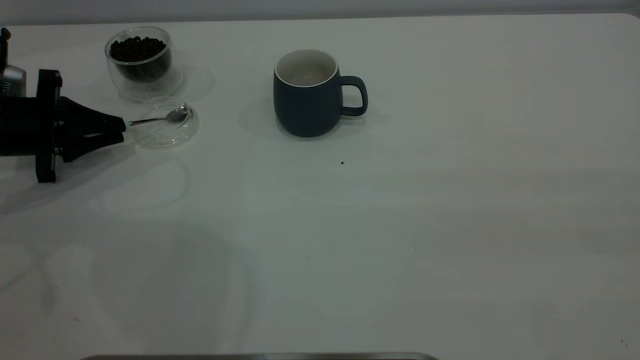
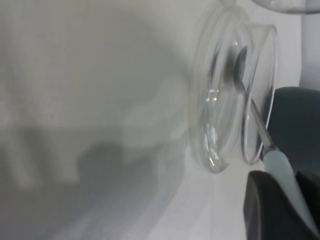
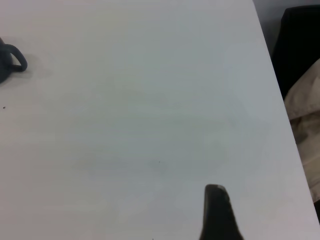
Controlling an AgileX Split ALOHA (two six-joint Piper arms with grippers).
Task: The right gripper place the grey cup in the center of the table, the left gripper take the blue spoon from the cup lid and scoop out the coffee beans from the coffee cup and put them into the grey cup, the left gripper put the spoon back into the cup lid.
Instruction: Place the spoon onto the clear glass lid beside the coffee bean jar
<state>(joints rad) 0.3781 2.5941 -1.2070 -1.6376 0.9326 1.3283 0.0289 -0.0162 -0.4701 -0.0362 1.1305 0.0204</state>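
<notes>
Left gripper [image 1: 121,131] is clamping the spoon [image 1: 165,118] by its handle; the bowl is lying in the lid [image 1: 167,135], beside the bean-filled glass cup [image 1: 142,62]. Mug [image 1: 311,93] is standing mid-table [image 1: 400,225]. Right gripper's [image 3: 216,210] jaws: cannot tell.

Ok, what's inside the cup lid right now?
The blue spoon's metal bowl lies in the cup lid. Its handle end is covered by the left gripper, shut on it.
</notes>
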